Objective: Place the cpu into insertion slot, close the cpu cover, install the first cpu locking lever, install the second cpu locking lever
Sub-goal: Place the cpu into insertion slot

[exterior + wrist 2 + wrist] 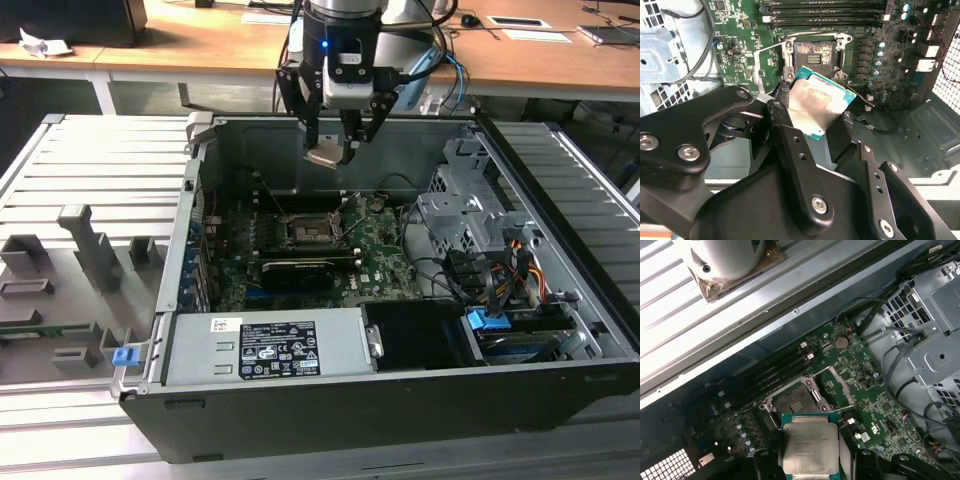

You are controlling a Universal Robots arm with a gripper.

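claw point(331, 150) clamped on chip's opposite edges | chip point(807, 445) square, no long side, nearly flat, slightly tilted, well above socket point(792, 402) | socket uncovered, open air between them | memory slots point(775, 375) just beside socket

arm point(343, 22): upright, wrist pointing down | gripper point(331, 150): clamped on cpu point(324, 157), apparently held aslant

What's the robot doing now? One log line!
gripper shut on cpu | cpu raised, not seated | insertion slot empty
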